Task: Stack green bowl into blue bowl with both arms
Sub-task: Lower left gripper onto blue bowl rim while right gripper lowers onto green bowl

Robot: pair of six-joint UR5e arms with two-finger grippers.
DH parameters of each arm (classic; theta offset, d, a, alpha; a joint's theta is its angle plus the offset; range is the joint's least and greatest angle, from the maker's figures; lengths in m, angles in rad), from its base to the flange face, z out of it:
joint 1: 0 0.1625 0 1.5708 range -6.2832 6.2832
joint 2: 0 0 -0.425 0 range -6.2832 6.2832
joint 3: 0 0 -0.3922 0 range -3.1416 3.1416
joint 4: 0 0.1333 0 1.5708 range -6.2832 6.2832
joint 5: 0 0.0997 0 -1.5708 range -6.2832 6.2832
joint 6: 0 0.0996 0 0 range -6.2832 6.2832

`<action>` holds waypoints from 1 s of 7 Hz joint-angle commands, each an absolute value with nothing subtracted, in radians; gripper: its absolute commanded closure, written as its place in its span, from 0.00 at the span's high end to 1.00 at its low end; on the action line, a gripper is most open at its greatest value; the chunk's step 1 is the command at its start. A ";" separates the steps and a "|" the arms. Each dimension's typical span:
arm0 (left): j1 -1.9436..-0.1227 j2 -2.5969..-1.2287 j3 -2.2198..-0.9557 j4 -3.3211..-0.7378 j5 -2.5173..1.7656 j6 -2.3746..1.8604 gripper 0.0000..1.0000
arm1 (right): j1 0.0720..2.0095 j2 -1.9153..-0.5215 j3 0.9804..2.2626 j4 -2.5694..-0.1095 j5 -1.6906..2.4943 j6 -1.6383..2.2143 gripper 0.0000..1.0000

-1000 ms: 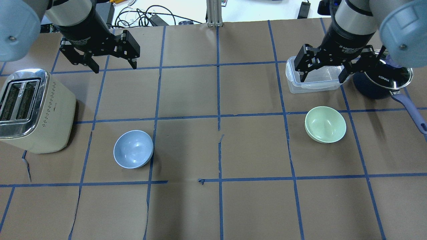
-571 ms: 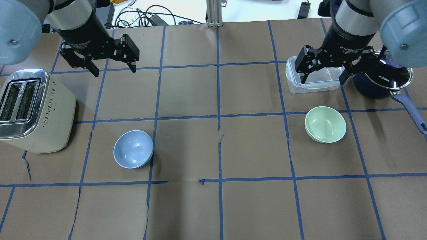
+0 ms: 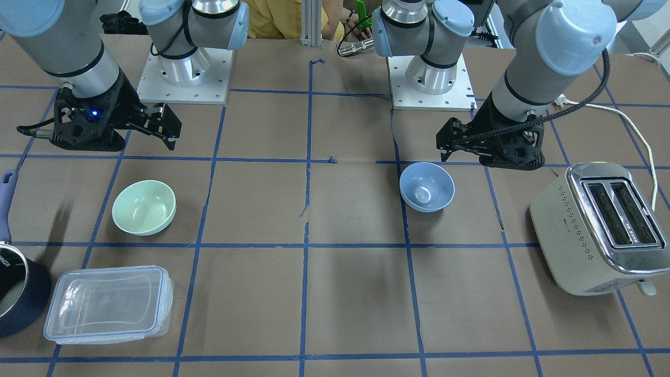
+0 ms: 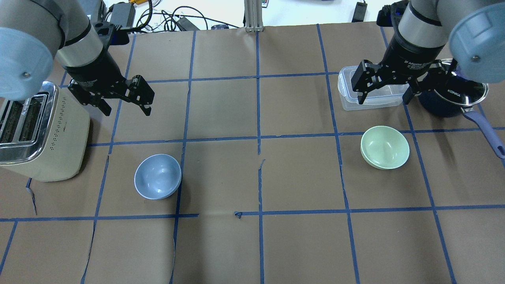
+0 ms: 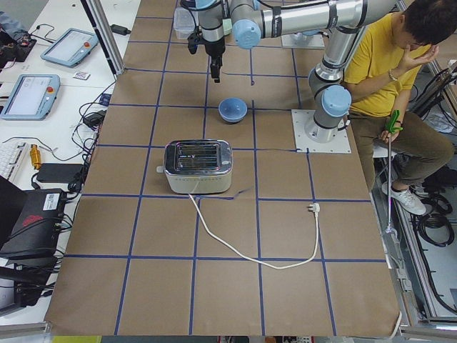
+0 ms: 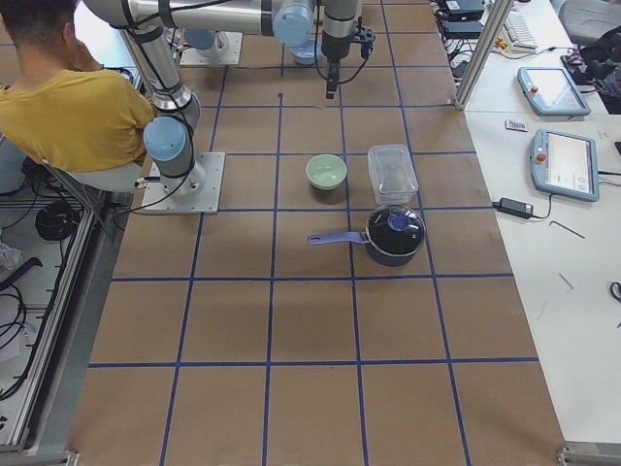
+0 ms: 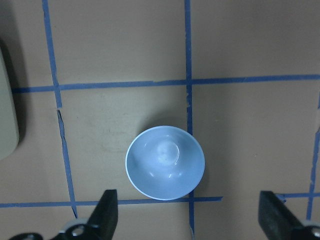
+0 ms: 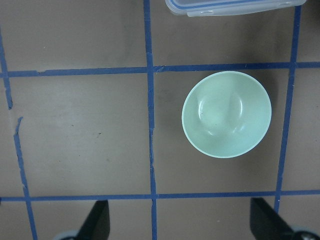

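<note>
Grey-silver tube arms (image 4: 420, 19) with round pale-blue joint caps (image 4: 475, 39), a screw in each. Black jaws, white lettering above them. Braided black cable (image 3: 607, 70) on the left arm (image 3: 521, 81).

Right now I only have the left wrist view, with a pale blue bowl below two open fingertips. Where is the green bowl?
Observer: The green bowl sits far off on the robot's right side, upright and empty, well apart from the blue bowl.
Reviewer: Is the right gripper on it?
Observer: No, the right gripper hovers open, clear of that bowl, holding nothing.
Reviewer: Anything close by the green one?
Observer: A clear lidded container and a dark blue pot stand on its far side from the robot.
</note>
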State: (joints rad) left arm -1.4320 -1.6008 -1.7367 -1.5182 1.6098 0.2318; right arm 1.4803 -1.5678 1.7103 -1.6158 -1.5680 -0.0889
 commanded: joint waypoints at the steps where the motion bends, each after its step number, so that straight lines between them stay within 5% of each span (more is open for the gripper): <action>1: -1.329 -1.598 -1.944 -1.322 1.606 0.330 0.95 | 1.466 -1.566 1.843 -1.812 -1.591 -0.249 1.00; 4: -1.283 -1.630 -2.184 -1.085 1.602 0.328 0.91 | 1.456 -1.534 2.040 -2.099 -1.591 -0.514 1.00; 6: -1.275 -1.661 -2.204 -1.080 1.595 0.319 0.64 | 1.413 -1.488 2.071 -2.170 -1.594 -0.683 1.00; 7: -1.275 -1.672 -2.198 -1.078 1.592 0.311 0.40 | 1.385 -1.468 2.086 -2.169 -1.589 -0.768 1.00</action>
